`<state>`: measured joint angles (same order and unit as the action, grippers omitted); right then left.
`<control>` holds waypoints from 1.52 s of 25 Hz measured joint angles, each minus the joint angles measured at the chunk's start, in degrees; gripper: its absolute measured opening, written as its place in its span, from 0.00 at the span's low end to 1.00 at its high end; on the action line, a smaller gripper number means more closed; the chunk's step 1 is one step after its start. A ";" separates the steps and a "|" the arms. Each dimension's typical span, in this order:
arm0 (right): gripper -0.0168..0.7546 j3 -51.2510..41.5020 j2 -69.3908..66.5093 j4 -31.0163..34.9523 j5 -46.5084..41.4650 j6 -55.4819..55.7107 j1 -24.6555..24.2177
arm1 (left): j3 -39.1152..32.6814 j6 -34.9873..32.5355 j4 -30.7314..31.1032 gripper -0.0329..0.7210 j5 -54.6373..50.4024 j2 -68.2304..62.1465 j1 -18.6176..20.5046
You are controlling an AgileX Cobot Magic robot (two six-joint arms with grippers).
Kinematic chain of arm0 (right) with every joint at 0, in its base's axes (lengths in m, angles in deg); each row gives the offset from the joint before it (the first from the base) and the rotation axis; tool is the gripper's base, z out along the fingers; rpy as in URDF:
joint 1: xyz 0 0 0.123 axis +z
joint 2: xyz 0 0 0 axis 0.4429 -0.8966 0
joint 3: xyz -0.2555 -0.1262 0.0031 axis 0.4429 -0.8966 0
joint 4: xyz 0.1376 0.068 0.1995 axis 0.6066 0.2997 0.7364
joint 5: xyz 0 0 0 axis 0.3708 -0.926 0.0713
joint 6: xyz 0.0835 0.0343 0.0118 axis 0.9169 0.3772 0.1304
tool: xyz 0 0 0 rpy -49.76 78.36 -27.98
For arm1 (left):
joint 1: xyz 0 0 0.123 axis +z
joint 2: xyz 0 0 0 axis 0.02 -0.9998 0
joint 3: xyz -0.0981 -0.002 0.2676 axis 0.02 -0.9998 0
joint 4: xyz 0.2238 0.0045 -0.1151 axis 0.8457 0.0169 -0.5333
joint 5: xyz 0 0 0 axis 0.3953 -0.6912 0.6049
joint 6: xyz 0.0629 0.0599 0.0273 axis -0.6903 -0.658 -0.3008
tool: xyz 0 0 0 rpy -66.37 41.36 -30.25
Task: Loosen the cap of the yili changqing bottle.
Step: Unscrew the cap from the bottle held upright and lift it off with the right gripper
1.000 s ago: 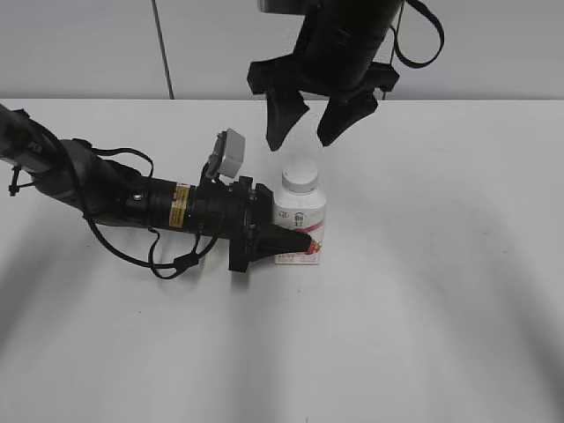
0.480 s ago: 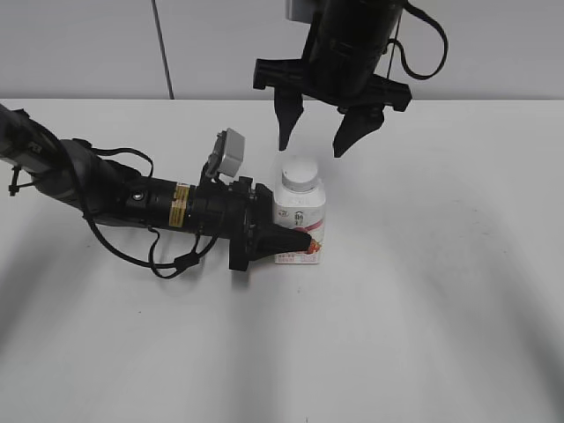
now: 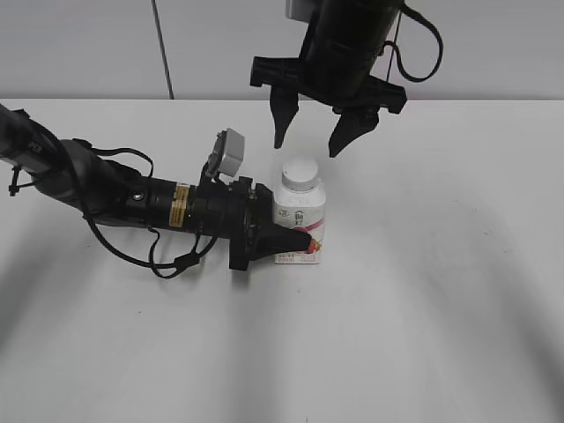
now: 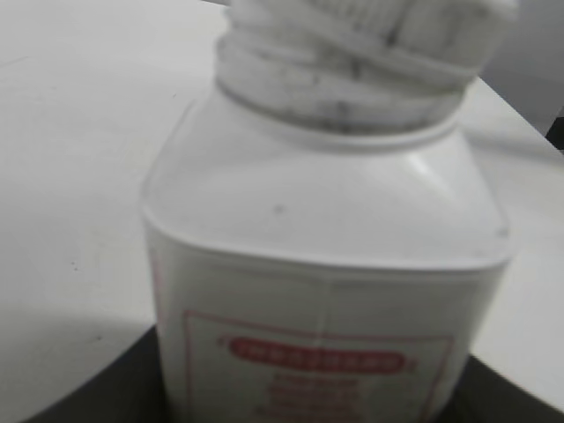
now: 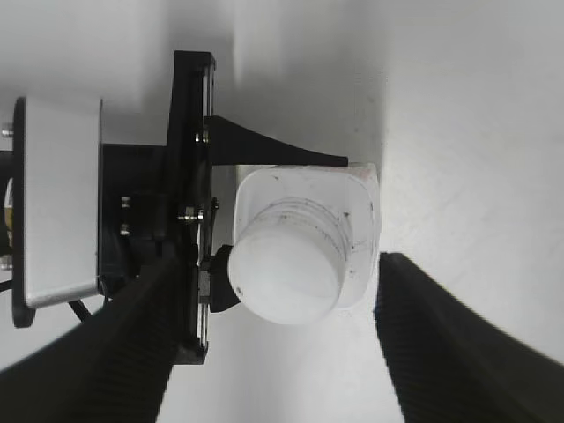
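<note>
The yili changqing bottle (image 3: 300,218) stands upright on the white table, white with a pink-red label. Its white cap (image 3: 300,174) sits on the neck. My left gripper (image 3: 284,240) lies low along the table and is shut on the bottle's lower body. In the left wrist view the bottle (image 4: 326,264) fills the frame, with the ribbed cap (image 4: 370,26) at the top. My right gripper (image 3: 311,141) hangs open above the cap without touching it. In the right wrist view its fingers (image 5: 282,370) straddle the cap (image 5: 286,273) from above, well apart from it.
The left arm, with its cables (image 3: 132,198) and grey wrist camera (image 3: 229,154), stretches across the table's left half. The table (image 3: 441,291) is plain white. A grey wall (image 3: 88,44) stands behind its far edge.
My right gripper has turned about its vertical axis above the cap, and its fingers now point down. The bottle, the cap and my left gripper have not moved.
</note>
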<state>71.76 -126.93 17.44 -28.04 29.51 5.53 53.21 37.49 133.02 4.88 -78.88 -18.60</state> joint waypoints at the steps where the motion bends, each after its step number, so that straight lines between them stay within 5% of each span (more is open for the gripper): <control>1: 0.72 0.07 -0.63 0.12 -0.18 0.00 0.00 | 0.00 0.00 -0.02 0.55 0.00 0.00 0.00; 12: 0.71 0.04 -3.77 1.70 -1.16 -0.02 0.00 | 0.00 0.07 -0.07 0.55 0.05 0.00 0.00; 24: 0.53 0.04 -3.77 1.94 -1.16 -0.02 0.00 | 0.00 0.07 -0.07 0.55 0.05 0.00 0.00; 38: 0.53 0.04 -3.77 1.94 -1.16 -10.27 0.00 | 0.00 0.07 -0.07 0.55 0.05 0.00 0.00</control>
<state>71.80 -130.69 19.38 -29.20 19.24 5.53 53.21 37.56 132.96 4.93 -78.88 -18.60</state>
